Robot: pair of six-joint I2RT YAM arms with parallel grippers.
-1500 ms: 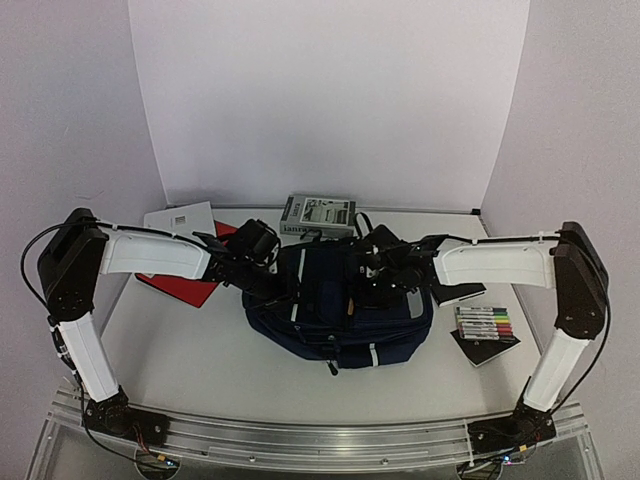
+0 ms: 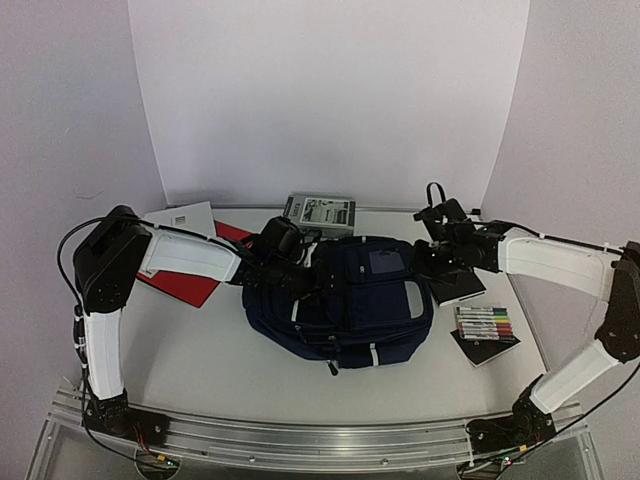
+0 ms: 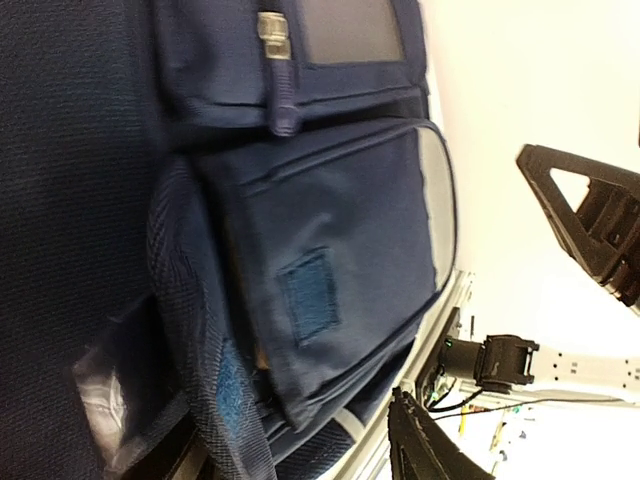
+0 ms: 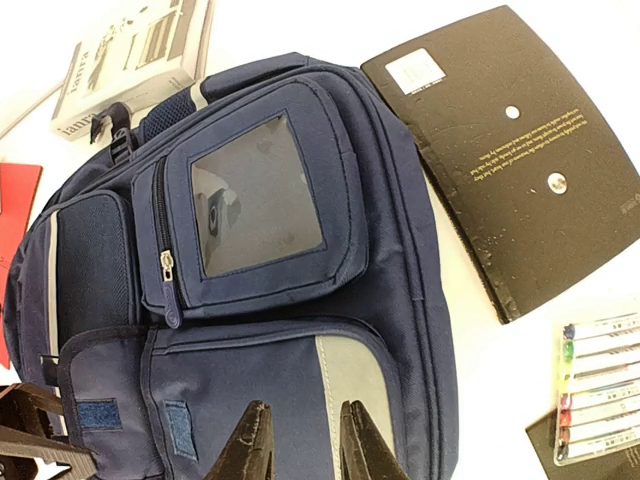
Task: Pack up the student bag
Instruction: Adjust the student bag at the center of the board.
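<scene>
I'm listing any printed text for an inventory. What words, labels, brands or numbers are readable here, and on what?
No text reads with certainty.
Grey book: large lettering, tilted and cut off, not legible.
Black notebook: gold small print and a white sticker, too small to read.
Marker pack: barrel labels blurred.
Student bag: no lettering visible.

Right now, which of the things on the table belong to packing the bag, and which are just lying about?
In the job:
student bag

Lying about untouched, probably still to be packed:
black notebook
marker set
grey book
red folder
white booklet
</scene>
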